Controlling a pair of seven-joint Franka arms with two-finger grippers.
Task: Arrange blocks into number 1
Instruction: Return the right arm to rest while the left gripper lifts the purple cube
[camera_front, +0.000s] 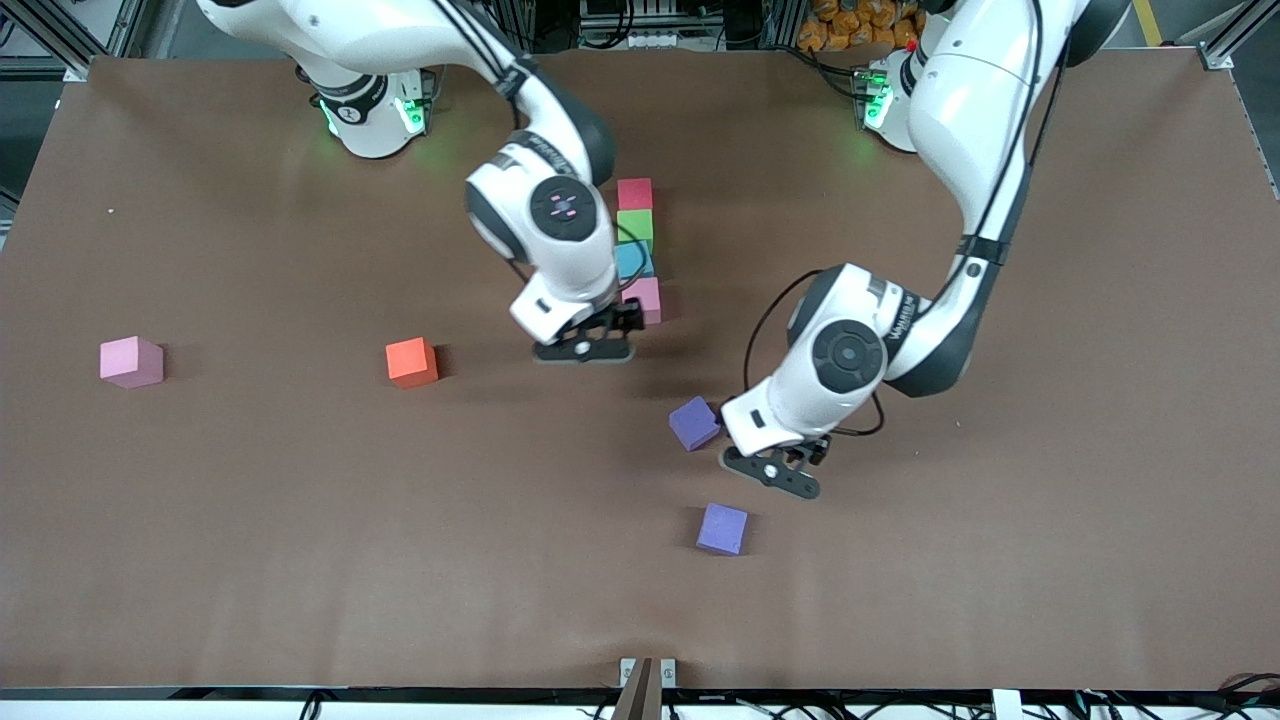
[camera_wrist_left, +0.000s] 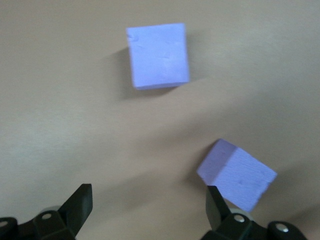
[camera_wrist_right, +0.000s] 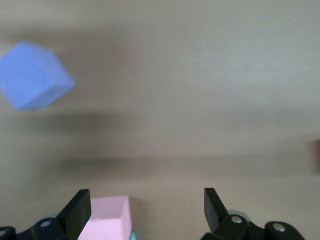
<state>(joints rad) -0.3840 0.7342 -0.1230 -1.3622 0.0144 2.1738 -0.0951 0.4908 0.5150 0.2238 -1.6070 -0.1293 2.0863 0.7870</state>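
Four blocks form a column at the table's middle: red (camera_front: 634, 193), green (camera_front: 635, 226), light blue (camera_front: 633, 260), then pink (camera_front: 643, 298) nearest the front camera. My right gripper (camera_front: 585, 349) (camera_wrist_right: 147, 210) hovers open beside that pink block (camera_wrist_right: 105, 217), which shows low between the fingers, close to one of them. My left gripper (camera_front: 773, 471) (camera_wrist_left: 148, 210) is open over bare table. A skewed purple block (camera_front: 695, 423) (camera_wrist_left: 237, 174) lies right beside one of its fingers (camera_wrist_left: 215, 205). A second purple block (camera_front: 722, 528) (camera_wrist_left: 158, 56) lies nearer the front camera.
An orange block (camera_front: 412, 361) and another pink block (camera_front: 131, 361) lie apart toward the right arm's end of the table. The brown tabletop (camera_front: 1000, 560) stretches bare toward the left arm's end.
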